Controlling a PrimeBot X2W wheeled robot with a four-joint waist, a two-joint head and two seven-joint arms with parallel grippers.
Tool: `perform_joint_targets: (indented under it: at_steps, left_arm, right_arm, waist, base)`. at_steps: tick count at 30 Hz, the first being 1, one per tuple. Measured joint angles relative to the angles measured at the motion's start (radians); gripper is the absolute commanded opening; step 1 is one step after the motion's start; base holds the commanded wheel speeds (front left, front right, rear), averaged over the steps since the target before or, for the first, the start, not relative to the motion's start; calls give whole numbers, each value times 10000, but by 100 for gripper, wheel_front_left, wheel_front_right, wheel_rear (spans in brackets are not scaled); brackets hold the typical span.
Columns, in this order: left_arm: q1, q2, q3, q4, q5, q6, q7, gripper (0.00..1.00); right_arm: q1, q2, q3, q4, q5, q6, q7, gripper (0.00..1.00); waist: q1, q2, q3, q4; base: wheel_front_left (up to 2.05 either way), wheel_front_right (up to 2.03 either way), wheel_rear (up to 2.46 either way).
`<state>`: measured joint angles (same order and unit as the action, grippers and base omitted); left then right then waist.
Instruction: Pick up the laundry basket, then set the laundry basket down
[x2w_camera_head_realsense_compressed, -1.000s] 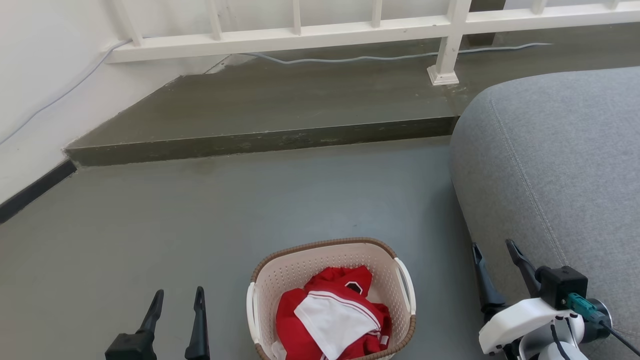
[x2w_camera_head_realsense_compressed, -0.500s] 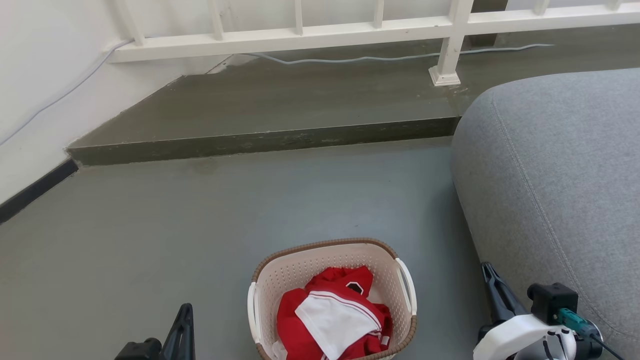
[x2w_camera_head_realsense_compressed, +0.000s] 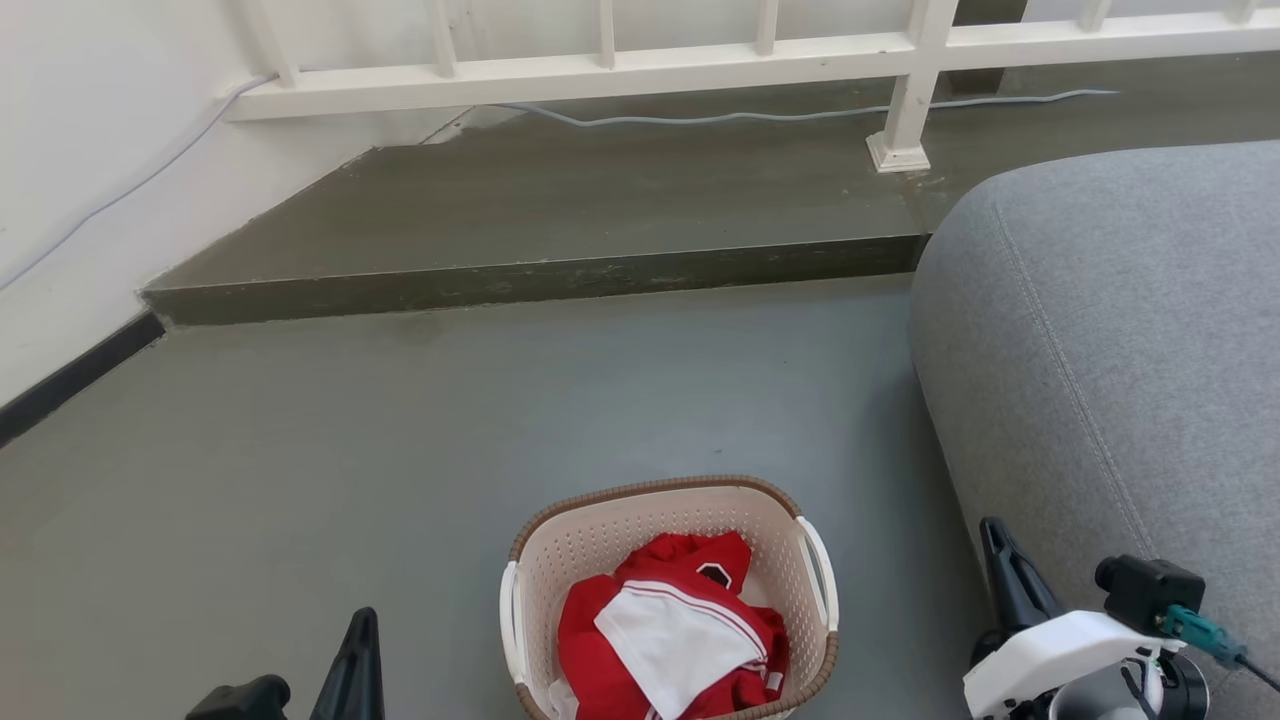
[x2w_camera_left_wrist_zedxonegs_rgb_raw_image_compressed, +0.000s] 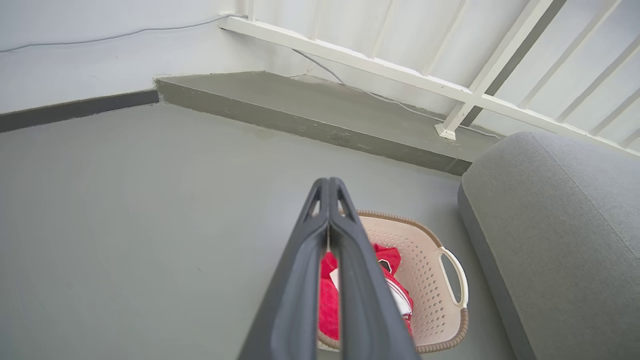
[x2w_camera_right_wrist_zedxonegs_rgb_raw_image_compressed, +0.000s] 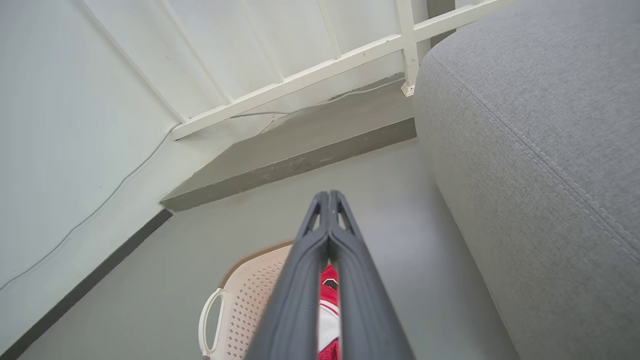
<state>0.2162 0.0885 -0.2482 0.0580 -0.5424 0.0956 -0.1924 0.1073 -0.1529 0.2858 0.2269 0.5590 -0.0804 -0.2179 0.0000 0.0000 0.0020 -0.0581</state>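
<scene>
Left tool (x2w_camera_left_wrist_zedxonegs_rgb_raw_image_compressed: 329, 186) and right tool (x2w_camera_right_wrist_zedxonegs_rgb_raw_image_compressed: 329, 196) both have their fingers pressed together with nothing between them. The laundry basket (x2w_camera_head_realsense_compressed: 585, 540) stands on the floor (x2w_camera_head_realsense_compressed: 400, 450) between your two tools, near the grey sofa (x2w_camera_head_realsense_compressed: 1100, 330), with red and white clothes (x2w_camera_head_realsense_compressed: 670, 630) inside. The step in hand seems to be the retreat after the set-down. Keep each tool clear of the white handle on its own side, the left handle (x2w_camera_head_realsense_compressed: 509, 625) and the right handle (x2w_camera_head_realsense_compressed: 822, 570), and keep both shut. Keep your right arm off the sofa.
</scene>
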Motion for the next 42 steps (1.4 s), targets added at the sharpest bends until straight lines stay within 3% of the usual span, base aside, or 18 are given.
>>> perform_joint_targets:
  at_steps: [42]
  left_arm:
    - [-1010,71,1139,677,-5538,-874,1127,0]
  right_arm:
    - [-632,282,-1682,-17,5323,815,1340,0]
  waist:
    - [0,0,16,280]
  base:
    - [0,0,0]
